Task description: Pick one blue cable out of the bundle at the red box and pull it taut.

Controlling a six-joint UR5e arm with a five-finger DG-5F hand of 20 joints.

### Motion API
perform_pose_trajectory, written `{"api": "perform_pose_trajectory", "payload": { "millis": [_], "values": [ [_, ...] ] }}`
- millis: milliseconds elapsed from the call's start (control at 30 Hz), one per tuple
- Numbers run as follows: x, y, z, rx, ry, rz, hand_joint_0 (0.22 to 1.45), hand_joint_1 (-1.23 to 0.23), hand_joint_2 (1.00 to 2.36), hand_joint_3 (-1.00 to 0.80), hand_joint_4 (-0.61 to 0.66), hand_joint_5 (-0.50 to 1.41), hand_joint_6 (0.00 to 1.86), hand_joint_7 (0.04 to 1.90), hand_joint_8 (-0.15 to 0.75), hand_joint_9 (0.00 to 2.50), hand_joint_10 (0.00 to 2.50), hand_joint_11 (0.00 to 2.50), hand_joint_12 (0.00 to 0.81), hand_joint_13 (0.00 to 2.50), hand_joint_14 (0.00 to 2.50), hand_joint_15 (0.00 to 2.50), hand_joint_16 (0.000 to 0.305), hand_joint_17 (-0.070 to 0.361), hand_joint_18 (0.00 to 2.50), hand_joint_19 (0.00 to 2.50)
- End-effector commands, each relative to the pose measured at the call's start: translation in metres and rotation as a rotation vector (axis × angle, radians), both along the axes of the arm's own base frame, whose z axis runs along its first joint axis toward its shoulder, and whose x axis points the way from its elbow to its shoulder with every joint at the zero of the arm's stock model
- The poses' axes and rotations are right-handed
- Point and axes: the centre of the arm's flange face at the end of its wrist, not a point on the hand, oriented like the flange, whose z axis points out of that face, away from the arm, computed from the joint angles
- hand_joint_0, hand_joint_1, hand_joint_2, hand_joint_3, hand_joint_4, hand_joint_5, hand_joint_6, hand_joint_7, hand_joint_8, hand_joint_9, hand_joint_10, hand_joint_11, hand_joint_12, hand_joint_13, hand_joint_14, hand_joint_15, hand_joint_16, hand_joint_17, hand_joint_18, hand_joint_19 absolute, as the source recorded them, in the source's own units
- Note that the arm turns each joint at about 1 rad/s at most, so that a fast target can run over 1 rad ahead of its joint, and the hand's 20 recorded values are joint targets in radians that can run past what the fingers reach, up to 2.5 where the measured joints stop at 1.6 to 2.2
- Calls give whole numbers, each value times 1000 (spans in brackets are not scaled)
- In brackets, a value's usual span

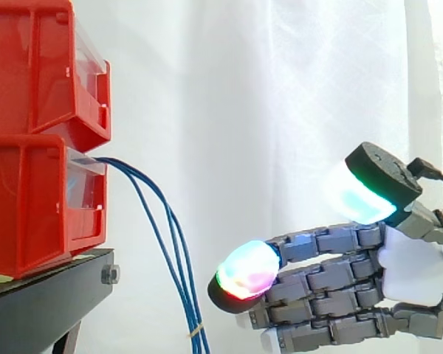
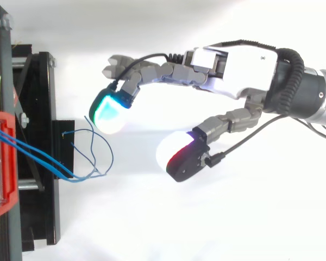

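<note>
A bundle of thin blue cables [image 1: 188,306] leaves the lower red bin [image 1: 37,206] and hangs down in front of the black stand, with a yellow band near its bottom. In the top view the cables [image 2: 43,159] run right from the red bin [image 2: 2,168] and end in loose loops. My hand [image 1: 410,265] sits right of the bundle with fingers stretched toward it and the thumb raised, open and holding nothing. A glowing fingertip [image 1: 245,274] is a short way from the cables without touching. From above, the hand [image 2: 233,68] has a cyan fingertip [image 2: 111,110] just above the loops.
A second red bin [image 1: 44,74] is stacked on the lower one. Both rest on the black stand [image 1: 44,302], which has a bolt at its front edge. A white curtain hangs behind, and there is open room to the right of the bins.
</note>
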Motion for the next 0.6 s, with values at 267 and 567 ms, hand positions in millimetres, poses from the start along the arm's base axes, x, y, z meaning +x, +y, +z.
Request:
{"api": "perform_pose_trajectory", "payload": {
  "millis": [267, 567],
  "values": [
    [1, 6, -1, -78, 15, -73, 489, -708, 1000, -500, 392, -181, 502, 788, 292, 149, 0, 0, 399, 0, 0, 0, 70, 157, 0, 18],
    [2, 18, -1, -112, 22, -105, 508, -719, 1000, -500, 396, -176, 502, 802, 290, 174, 0, 0, 393, 0, 0, 0, 68, 154, 0, 22]
  ]
}}
